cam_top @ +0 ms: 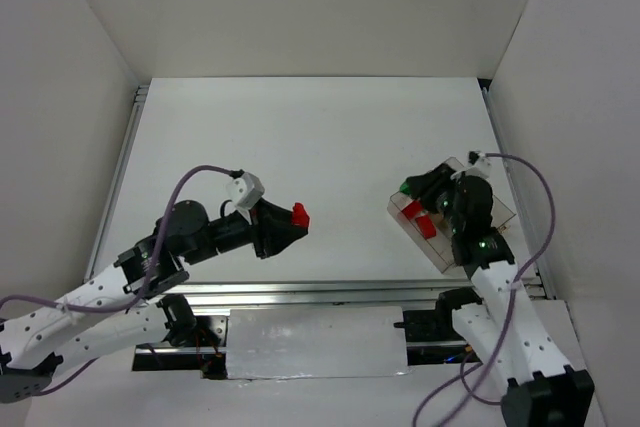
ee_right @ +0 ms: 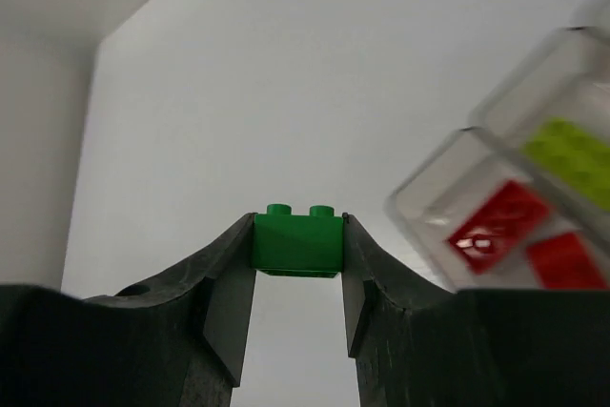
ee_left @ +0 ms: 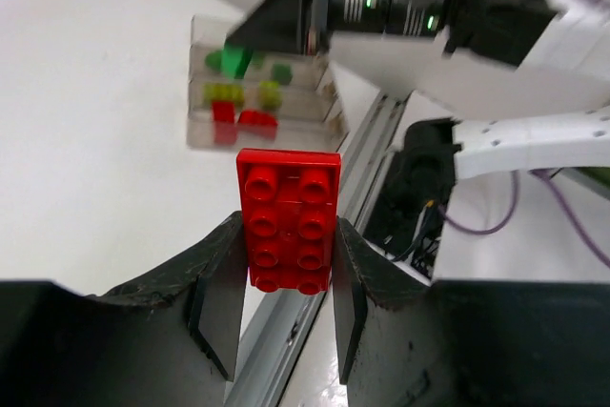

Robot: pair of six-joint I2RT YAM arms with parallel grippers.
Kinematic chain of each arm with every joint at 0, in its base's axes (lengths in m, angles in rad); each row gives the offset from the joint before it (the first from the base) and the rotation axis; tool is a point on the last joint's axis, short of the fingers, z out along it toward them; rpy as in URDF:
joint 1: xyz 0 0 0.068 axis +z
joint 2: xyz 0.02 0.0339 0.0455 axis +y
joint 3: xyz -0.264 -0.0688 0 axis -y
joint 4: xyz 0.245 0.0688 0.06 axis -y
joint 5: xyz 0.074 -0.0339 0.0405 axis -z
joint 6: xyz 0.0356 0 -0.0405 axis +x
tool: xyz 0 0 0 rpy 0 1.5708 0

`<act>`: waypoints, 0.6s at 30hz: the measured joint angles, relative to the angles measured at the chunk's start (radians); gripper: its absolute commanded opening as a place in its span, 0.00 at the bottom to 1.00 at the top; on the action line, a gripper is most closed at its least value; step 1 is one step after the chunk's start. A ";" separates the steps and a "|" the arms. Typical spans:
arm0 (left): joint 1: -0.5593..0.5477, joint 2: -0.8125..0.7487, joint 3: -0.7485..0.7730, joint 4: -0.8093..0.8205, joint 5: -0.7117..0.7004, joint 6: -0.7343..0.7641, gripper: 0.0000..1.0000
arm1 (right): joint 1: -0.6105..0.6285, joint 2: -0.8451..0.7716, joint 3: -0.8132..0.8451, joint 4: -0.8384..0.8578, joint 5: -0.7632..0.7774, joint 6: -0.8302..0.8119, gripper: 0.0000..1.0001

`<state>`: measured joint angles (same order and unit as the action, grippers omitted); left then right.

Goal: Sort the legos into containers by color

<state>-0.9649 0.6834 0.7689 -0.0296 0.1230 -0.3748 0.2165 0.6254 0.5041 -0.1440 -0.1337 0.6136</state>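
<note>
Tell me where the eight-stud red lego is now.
Left wrist view: the red lego is pinched between the fingers of the left gripper; from above, well left of the clear tray.

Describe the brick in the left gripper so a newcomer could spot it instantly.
On the left half of the white table, find the left gripper. Clamped between its black fingers is a thick red brick with two rows of four studs. It's the only red brick outside the clear tray.
</note>
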 measured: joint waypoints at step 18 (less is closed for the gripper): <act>0.003 0.250 -0.078 0.061 0.157 -0.044 0.00 | -0.483 0.637 0.304 -0.122 0.537 0.293 0.42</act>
<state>-0.9615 0.9337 0.6910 0.0311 0.2802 -0.4191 -0.2661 1.2621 0.8085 -0.2665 0.4034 0.9062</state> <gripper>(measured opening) 0.470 0.438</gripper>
